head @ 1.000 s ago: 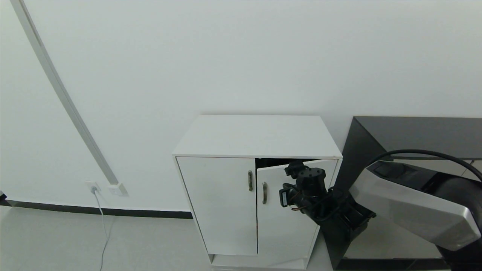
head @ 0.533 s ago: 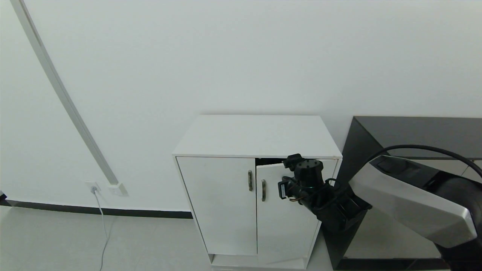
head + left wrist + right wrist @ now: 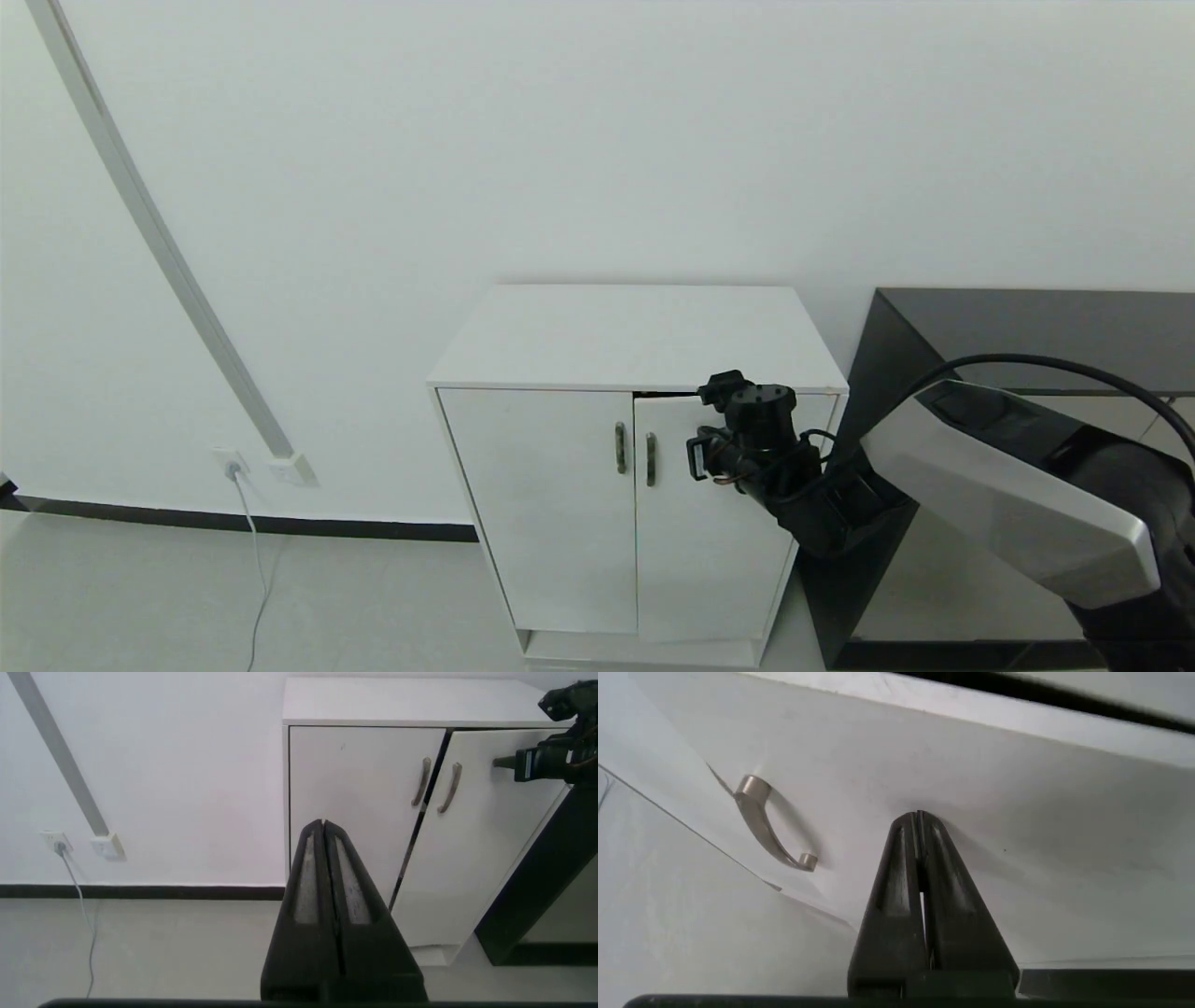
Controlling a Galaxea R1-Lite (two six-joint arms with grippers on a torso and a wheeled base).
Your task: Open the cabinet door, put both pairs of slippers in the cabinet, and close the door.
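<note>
Cabinet [image 3: 635,336], right door [image 3: 711,551] nearly shut

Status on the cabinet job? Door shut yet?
Done: the left door is shut; whether the slippers are inside is hidden. In hand: the right gripper, shut, has its tip against the right door, which sits almost closed, with a thin dark gap at its top. Left: push it flush and back off.

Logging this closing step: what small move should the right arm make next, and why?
Probably a short push inward: the shut right pincer touches the right door, which shows a thin dark gap under the cabinet top, so not quite closed.
</note>
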